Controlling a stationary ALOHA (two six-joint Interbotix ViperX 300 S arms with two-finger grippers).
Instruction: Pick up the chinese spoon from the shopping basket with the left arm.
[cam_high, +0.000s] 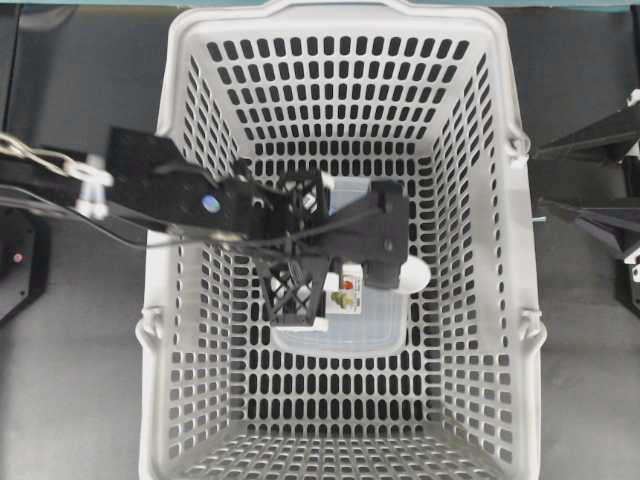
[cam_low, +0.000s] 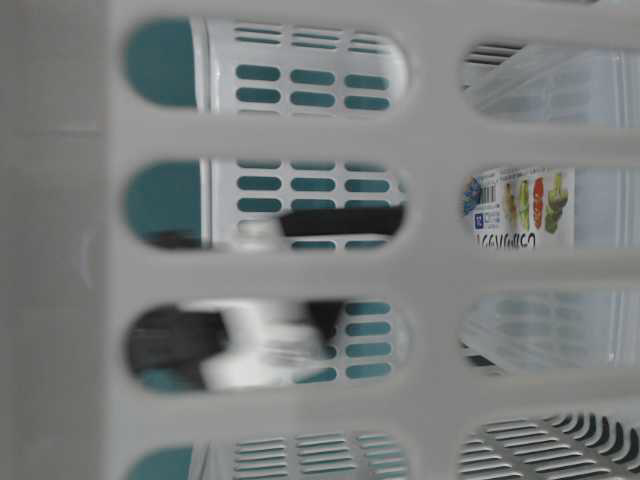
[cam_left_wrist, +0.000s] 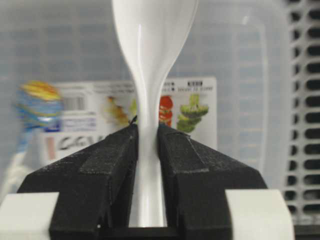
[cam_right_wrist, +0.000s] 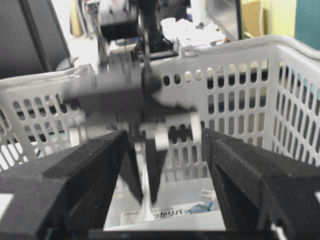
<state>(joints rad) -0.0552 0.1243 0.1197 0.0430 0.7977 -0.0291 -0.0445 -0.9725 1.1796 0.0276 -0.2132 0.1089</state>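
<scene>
We find the left gripper (cam_left_wrist: 148, 165) closed on the handle of the chinese spoon (cam_left_wrist: 150, 65); in the left wrist view both black pads press the narrow white stem, one on each side, and the bowl rises toward the top centre of the frame. In the overhead view the left arm (cam_high: 180, 195) reaches from the left edge into the middle of the shopping basket (cam_high: 520, 200), and only a white sliver of the spoon shows just right of the wrist, at centre right. Beneath it lies the clear labelled container (cam_high: 345, 325).

The grasp sits on the thin part of the handle, roughly centred between the pads. We judge the handle smooth and glazed, so it may slip or pivot if the hold is light. We advise confirming a firm squeeze, then lifting straight up, slowly, keeping clear of the container and the slotted walls.

The right gripper (cam_right_wrist: 165, 195) stands outside the basket at the right of the overhead view, its jaws spread wide and holding nothing.
</scene>
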